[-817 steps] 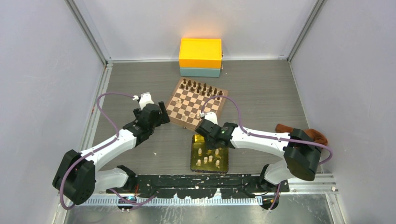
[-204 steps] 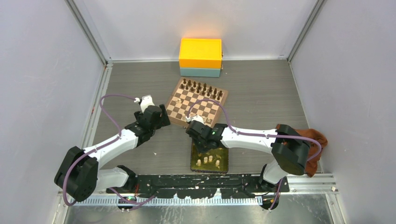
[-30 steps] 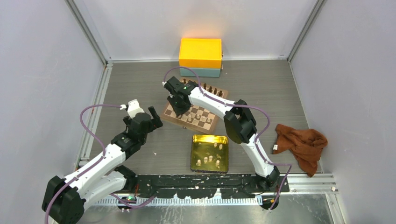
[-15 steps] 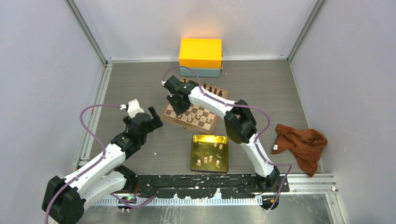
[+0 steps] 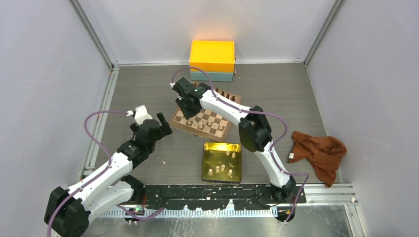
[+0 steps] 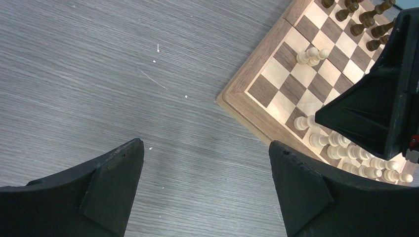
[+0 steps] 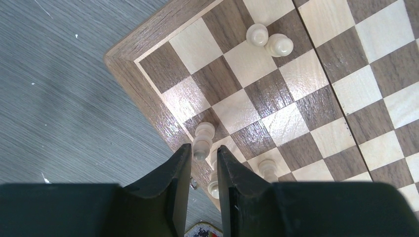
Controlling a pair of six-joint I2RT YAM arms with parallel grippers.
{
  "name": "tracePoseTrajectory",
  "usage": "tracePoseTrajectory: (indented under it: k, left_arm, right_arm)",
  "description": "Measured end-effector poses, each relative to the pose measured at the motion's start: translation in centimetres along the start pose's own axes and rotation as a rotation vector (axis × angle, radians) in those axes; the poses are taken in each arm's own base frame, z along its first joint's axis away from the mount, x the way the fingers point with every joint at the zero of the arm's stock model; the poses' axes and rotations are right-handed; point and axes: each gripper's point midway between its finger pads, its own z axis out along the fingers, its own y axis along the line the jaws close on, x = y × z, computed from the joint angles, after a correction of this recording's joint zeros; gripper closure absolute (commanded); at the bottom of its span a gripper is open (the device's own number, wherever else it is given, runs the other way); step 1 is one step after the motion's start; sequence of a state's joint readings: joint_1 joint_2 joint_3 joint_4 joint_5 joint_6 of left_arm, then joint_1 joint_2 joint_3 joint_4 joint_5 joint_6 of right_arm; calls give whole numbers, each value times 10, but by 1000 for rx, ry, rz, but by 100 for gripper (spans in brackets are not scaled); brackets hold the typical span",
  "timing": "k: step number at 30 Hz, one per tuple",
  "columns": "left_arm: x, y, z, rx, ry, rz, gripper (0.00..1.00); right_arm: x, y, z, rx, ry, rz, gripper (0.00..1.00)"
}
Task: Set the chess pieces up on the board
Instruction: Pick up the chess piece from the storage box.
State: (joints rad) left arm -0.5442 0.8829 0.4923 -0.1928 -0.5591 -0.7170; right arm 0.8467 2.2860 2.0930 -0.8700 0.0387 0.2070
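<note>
Over the left corner of the board [image 7: 123, 55], the right claw [image 7: 203, 148] hangs with its jaws a narrow gap apart and a cream piece [image 7: 202, 138] right at the tips; whether they pinch it cannot be told. Two more pale chess pieces [image 7: 277, 45] stand touching a few squares away, and a row of them lines the board's near edge. Dark pieces [image 5: 225, 95] fill the far edge. The left claw [image 6: 205, 148] hovers wide open and empty above the desk [image 6: 99, 74], just left of the board. A few pale pieces sit in the gold tray [image 5: 222, 145] nearer the arm bases.
</note>
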Motion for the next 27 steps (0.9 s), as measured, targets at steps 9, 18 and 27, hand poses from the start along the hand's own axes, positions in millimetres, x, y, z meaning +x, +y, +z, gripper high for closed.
tracePoseTrajectory:
  k: [9, 18, 27]
  left_arm:
    - [-2, 3, -2, -8, -6, 4, 2]
    - [-4, 8, -7, -15, -10, 19, 2]
    - [-4, 10, -8, -27, -6, 27, 3]
  right_arm:
    - [-4, -3, -41, 20, -56, -3, 68]
    - [42, 12, -133, 7, -155, -40, 68]
    - [138, 43, -168, -48, -120, -81, 68]
